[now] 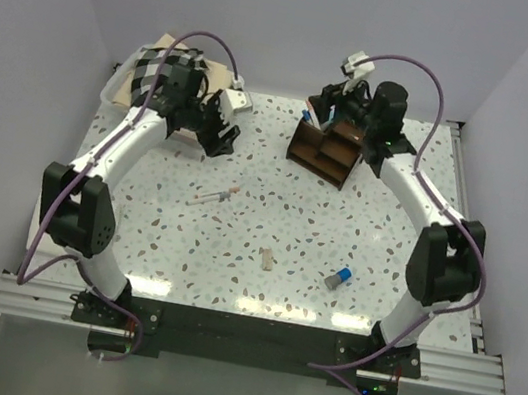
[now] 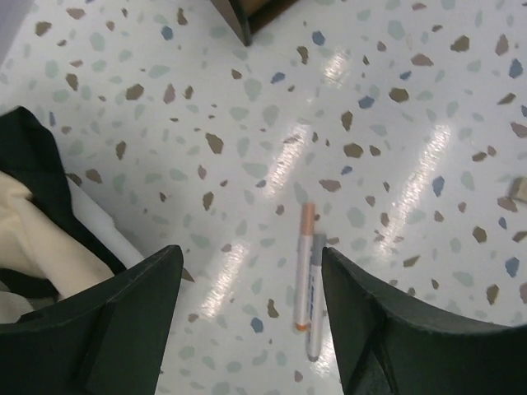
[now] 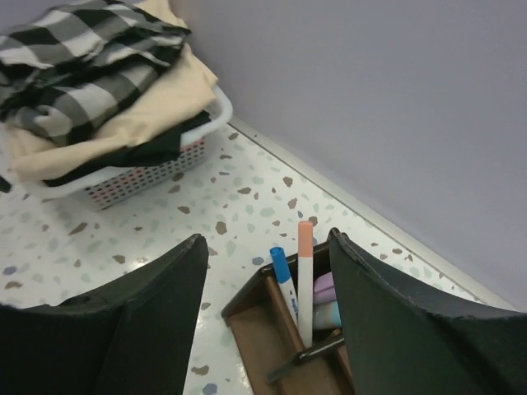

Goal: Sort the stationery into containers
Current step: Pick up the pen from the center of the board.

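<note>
The dark brown wooden organizer sits at the far right of the table, and through the right wrist camera I see a blue-capped pen and a white pen with an orange cap standing upright in its back compartment, with a lilac and a light blue piece tucked just beside them, too hidden for me to name. Out on the open table a white marker with orange ends lies touching a slim grey pen, side by side near the middle. Nearer the arm bases rest a small beige stub and, well apart to its right, a short blue-grey cylinder. My right gripper hangs over the organizer's back corner, fingers spread and holding nothing. My left gripper hovers above the two lying pens, fingers likewise wide apart and empty. At the far left corner stands a white plastic tub piled with checked and beige cloths.
</note>
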`<state>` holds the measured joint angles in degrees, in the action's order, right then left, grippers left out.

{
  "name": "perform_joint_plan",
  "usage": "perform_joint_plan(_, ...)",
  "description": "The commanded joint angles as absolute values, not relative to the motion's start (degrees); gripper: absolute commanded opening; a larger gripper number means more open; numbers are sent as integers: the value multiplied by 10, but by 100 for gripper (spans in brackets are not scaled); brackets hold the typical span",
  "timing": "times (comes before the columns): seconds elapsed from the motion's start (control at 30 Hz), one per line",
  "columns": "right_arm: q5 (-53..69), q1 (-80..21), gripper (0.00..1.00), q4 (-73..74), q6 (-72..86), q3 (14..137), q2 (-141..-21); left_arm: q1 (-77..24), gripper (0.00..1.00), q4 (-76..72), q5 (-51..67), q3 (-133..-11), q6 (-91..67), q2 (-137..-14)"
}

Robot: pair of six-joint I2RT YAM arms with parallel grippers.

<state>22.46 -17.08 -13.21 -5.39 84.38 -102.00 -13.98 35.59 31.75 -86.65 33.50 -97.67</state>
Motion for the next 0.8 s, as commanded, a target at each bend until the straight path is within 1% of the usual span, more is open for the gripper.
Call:
perform_joint_plan(0.0,368,-176,63,68,-156,835,-969,-143,71,408,324,-802,394,-901)
perform_joint_plan(0.03,369,-180,62,101,-190,845,-970,-143,70,423,327,-775,413,-890)
perform_joint_plan(0.1,366,-186,62,162,-200,850,-970,-143,68,434,330,-744,430,-862)
perform_joint_plan(0.17,359,-186,62,177,-192,852,-967,-147,65,447,322,-710,446,-854)
perform_joint_plan(0.2,359,-186,62,193,-196,853,-966,-155,60,458,306,-701,455,-857)
perform_joint_plan(0.27,353,-186,62,202,-194,857,-965,-169,53,488,293,-696,476,-874)
perform_joint_plan(0.5,352,-185,63,200,-173,860,-967,-175,51,452,277,-651,474,-914)
perform_joint_plan(0.6,346,-186,63,189,-172,843,-954,-175,50,429,270,-654,469,-942)
perform_joint_plan(0.77,359,-185,63,220,-193,824,-930,-175,51,406,265,-667,470,-979)
